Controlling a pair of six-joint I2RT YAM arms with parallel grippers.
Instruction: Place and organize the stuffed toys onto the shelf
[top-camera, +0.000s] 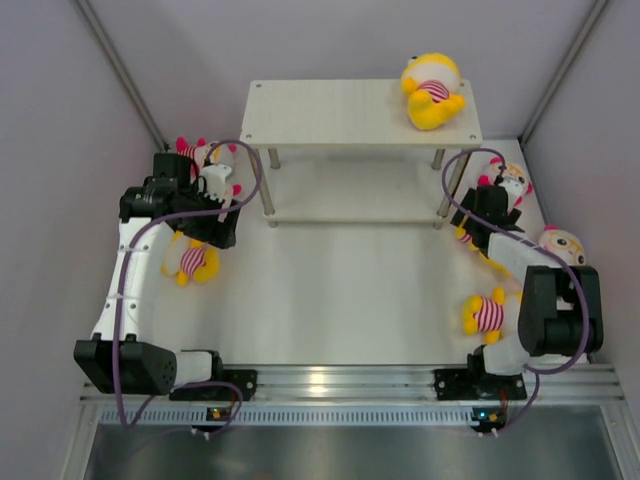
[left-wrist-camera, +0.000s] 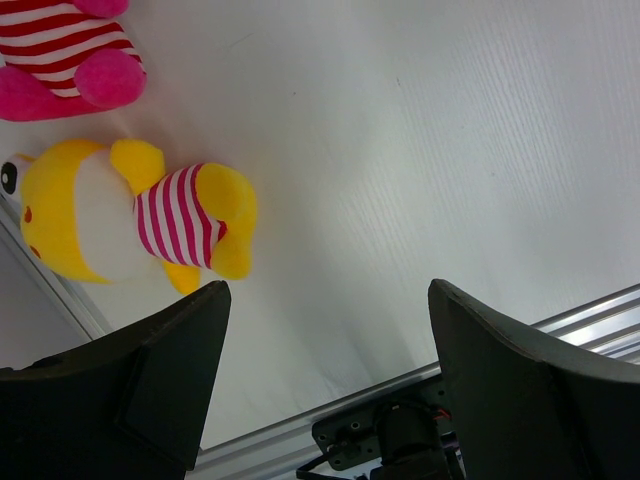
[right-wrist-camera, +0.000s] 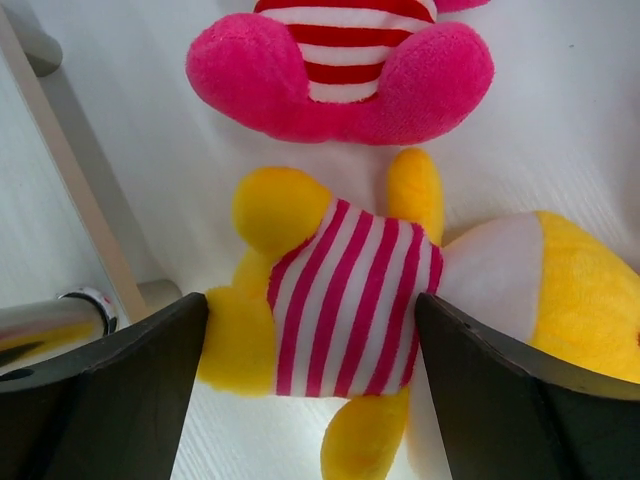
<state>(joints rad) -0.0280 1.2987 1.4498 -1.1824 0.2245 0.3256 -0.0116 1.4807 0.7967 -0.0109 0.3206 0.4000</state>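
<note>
Only one of the stuffed toys, a small plush doll with a yellow head and a red-and-white striped shirt, lies on the shelf. The shelf is a pale two-tier board unit on thin metal legs at the far side of the white worktop. The doll rests at the right end of the top board, and the other dolls lie on the worktop at either side. The right arm's fingers are spread wide on either side of a second yellow striped doll lying on its side; whether they touch it cannot be told. Just beyond it lies a pink-limbed striped doll, and one shiny shelf leg stands close at the left. Near that arm's elbow are a whitish-faced doll and another yellow doll. The left arm's fingers are also spread, with only bare worktop between them. A third yellow striped doll lies off to their left, beside a pink-limbed body cut off by the frame.
</note>
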